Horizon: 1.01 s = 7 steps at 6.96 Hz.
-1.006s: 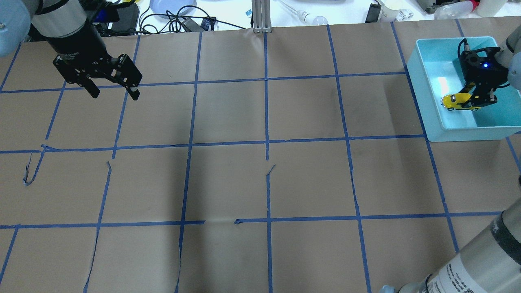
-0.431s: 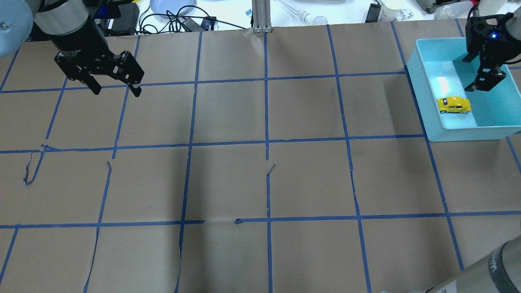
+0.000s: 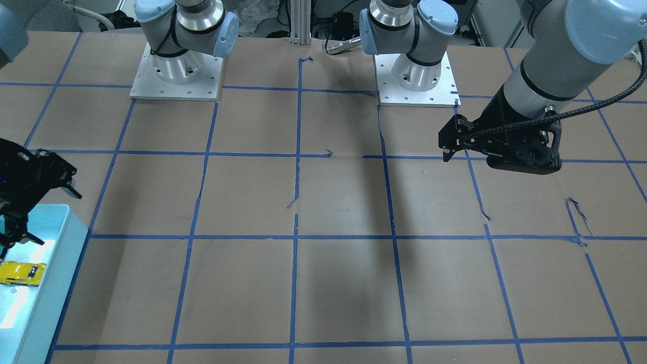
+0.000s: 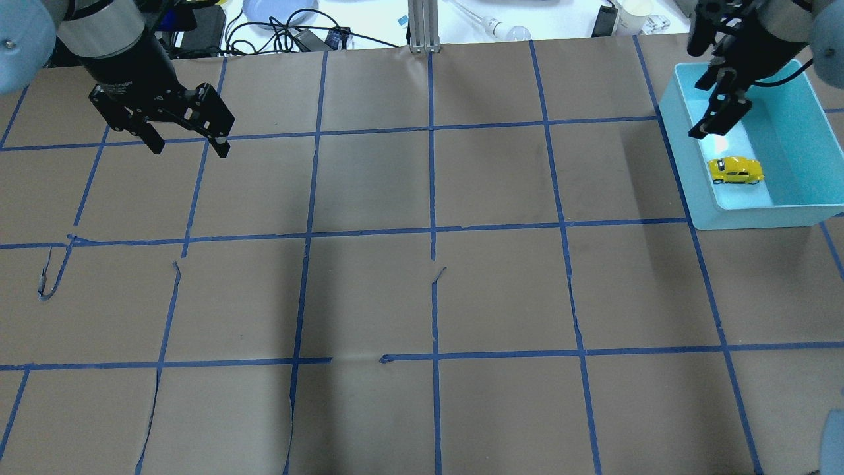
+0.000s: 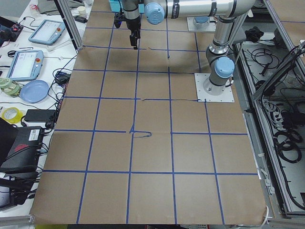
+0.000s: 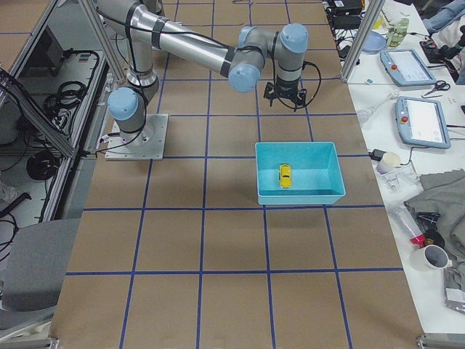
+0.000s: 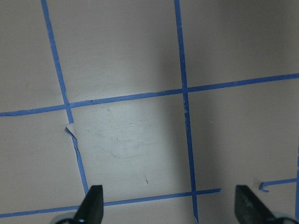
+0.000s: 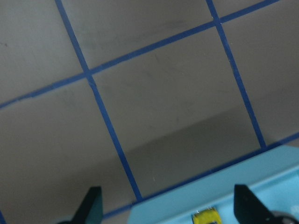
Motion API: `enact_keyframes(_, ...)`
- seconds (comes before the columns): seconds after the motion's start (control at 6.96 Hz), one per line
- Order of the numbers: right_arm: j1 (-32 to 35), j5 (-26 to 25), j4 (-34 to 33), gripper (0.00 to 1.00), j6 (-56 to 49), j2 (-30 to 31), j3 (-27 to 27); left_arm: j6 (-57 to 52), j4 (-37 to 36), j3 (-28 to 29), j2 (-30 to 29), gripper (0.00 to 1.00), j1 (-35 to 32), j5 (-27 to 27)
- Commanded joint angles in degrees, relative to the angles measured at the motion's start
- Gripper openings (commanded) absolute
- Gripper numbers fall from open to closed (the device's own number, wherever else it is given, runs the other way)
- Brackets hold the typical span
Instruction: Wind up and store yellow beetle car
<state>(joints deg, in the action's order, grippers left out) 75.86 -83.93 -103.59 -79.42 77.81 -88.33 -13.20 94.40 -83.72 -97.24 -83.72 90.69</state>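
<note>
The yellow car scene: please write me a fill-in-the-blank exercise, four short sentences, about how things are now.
1. The car lies ____ the bin (inside or beside).
2. The right pincer is empty, its jaws ____ (open or shut).
3. The left pincer holds ____.
4. The tape lines are ____ in colour.

Missing words: inside; open; nothing; blue.
</note>
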Motion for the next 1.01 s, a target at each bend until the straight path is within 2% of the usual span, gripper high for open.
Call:
enact_keyframes(0.0, 13.73, -0.17, 1.91, 1.0, 29.3, 3.23, 0.53, 0.02, -0.09, 0.31, 0.82, 1.0, -0.04, -0.07)
enact_keyframes(0.14, 18.31, -1.22, 1.73, 1.0, 42.72, 5.67, 0.44, -0.07, -0.09, 0.05, 1.35, 1.0, -0.04, -0.07)
enact_keyframes(0.29, 20.45, -6.8, 1.9, 1.0, 59.56, 8.91, 0.44, -0.07, -0.09, -0.04, 1.44, 1.0, 0.05, 0.01)
enact_keyframes(0.43, 20.56, -6.77, 2.86, 1.0, 70.69, 11.03, 0.18, -0.07, 0.0, -0.04, 1.44, 1.0, 0.05, 0.01)
enact_keyframes(0.72, 20.21, -6.68, 4.28, 1.0, 80.77, 11.58, -0.34, -0.07, 0.0, -0.13, 1.44, 1.0, 0.05, 0.01)
enact_keyframes(0.86, 20.47, -6.77, 4.28, 1.0, 81.78, 11.58, -0.43, 0.02, 0.0, -0.04, 1.53, 1.0, 0.05, -0.07)
